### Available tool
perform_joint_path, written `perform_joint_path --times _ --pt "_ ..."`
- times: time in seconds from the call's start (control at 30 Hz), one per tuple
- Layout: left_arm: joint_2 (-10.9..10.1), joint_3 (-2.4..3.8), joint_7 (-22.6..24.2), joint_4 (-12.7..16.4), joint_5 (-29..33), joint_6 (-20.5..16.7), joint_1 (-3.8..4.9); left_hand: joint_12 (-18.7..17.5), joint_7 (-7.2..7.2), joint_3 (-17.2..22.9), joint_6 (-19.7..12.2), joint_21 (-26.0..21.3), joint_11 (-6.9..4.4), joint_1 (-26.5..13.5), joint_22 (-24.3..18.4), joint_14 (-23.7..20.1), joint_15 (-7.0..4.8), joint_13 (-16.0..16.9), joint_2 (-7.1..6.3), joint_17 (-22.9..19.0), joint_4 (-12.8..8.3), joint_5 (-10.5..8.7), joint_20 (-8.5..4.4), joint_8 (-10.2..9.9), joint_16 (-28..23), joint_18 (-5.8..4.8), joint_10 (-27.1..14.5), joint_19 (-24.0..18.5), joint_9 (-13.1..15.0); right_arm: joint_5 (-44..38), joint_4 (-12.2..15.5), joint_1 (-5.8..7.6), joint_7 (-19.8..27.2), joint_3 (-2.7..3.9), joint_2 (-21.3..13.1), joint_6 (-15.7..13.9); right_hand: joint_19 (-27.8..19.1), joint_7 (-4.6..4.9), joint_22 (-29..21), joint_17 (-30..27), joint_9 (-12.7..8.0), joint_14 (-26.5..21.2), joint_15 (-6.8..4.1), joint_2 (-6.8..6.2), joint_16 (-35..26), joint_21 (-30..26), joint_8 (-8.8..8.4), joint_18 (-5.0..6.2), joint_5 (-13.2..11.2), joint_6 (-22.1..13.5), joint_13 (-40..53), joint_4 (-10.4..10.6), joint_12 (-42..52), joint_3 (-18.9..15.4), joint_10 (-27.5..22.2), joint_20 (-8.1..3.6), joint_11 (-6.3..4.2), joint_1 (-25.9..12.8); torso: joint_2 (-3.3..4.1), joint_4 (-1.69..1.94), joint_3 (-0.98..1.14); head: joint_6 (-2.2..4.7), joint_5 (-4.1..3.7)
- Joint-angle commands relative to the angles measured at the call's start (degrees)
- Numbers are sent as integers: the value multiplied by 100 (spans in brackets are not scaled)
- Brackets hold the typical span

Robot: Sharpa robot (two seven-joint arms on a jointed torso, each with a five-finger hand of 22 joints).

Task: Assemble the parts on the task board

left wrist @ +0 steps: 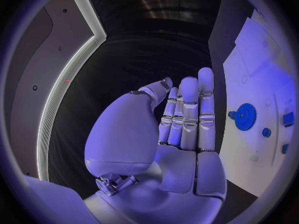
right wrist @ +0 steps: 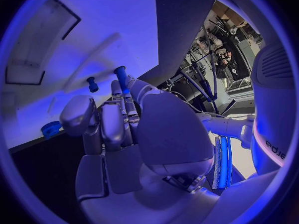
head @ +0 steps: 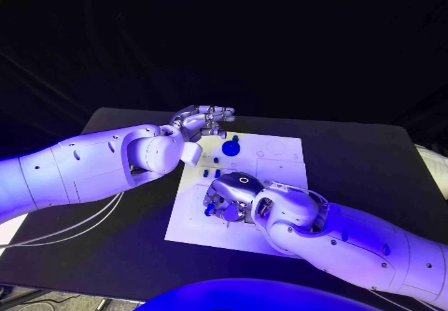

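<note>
Your right hand (head: 227,199), fingers curled over the white task board (head: 280,170), pinches a blue peg (right wrist: 121,76); left hand (head: 201,120) hangs flat, empty, beyond the blue gear (head: 230,148).

Two white arms of smooth rounded shells, dotted with small dark screw holes; the left arm (head: 84,165) trails thin pale cables beneath it; the right arm (head: 364,249) swells into a bulbous wrist; each ends in a silver hand with segmented metallic fingers (left wrist: 189,117).

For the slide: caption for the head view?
Right robot hand works on the white task board; left robot hand open beside it.
</note>
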Motion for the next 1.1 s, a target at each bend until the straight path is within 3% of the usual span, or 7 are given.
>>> perform_joint_path --times 0.03,0.27,0.57,0.67,0.8,0.93,1.1 --pt "10 3 33 10 -22 105 3 36 4 -38 -51 -34 -7 -5 -6 -39 -9 3 59 -6 2 0 -2 34 7 65 -46 34 -7 -354 19 -31 -16 -22 32 247 -3 18 -12 -7 -3 176 -10 -41 20 9 -25 37 58 0 3 -2 -47 14 43 -22 -15 -138 -2 5 -3 1 -7" --pt "10 3 34 10 -22 102 3 36 4 -38 -51 -34 -7 -5 -6 -39 -9 3 59 -6 2 0 -2 34 7 65 -46 34 -7 -382 -11 -36 17 -40 63 66 -188 239 -427 -86 -134 140 190 -386 -29 -245 -152 102 33 -622 -17 116 -97 -328 -899 129 227 -608 -6 -4 -2 1 2" --pt "8 3 40 1 -22 92 3 36 4 -38 -51 -34 -7 -5 -6 -39 -9 3 59 -6 2 0 -2 34 7 65 -46 34 -7 -326 136 -92 82 -34 -64 -948 -481 331 -1113 -519 -138 -57 288 -360 -348 -691 -147 219 -71 -1150 1 177 -13 -1038 -1684 233 347 -716 -3 -7 8 53 10" --pt "6 3 42 -9 -22 90 2 36 4 -38 -51 -34 -7 -5 -6 -39 -9 3 59 -6 2 0 -2 34 7 65 -46 34 -7 -262 306 -120 110 37 -218 -1206 -484 343 -1137 -549 -130 -65 292 -329 -364 -712 -140 223 -33 -1143 7 175 42 -1148 -1686 239 352 -659 -3 -10 19 73 -2" --pt "-5 3 45 -13 -23 90 2 36 4 -38 -51 -34 -7 -5 -6 -39 -9 3 59 -6 2 0 -2 34 7 65 -46 34 -7 48 691 -129 67 247 -688 -1368 -462 328 -1132 -557 -116 -52 275 -260 -357 -712 -125 223 25 -1077 28 172 187 -1266 -1545 230 325 -577 -26 -27 2 95 -32" --pt "-30 0 41 -16 -23 88 1 36 4 -38 -51 -34 -7 -5 -6 -39 -9 3 59 -6 2 0 -2 34 7 65 -46 34 -7 919 1058 -2 -164 412 -1394 -1397 -338 232 -891 -413 -79 16 160 -122 -234 -567 -58 183 69 -850 184 243 701 -1348 -664 169 165 -586 -45 -50 4 130 -110" --pt "-77 -12 39 -12 -23 76 -2 36 4 -38 -51 -34 -7 -5 -6 -39 -9 3 59 -6 2 0 -2 34 7 65 -46 34 -7 1798 1298 170 -630 480 -2233 -1211 67 57 45 142 -51 199 -34 -150 206 19 20 29 179 -662 556 336 1355 -1482 373 -4 -83 -663 -84 -135 -2 182 -261"
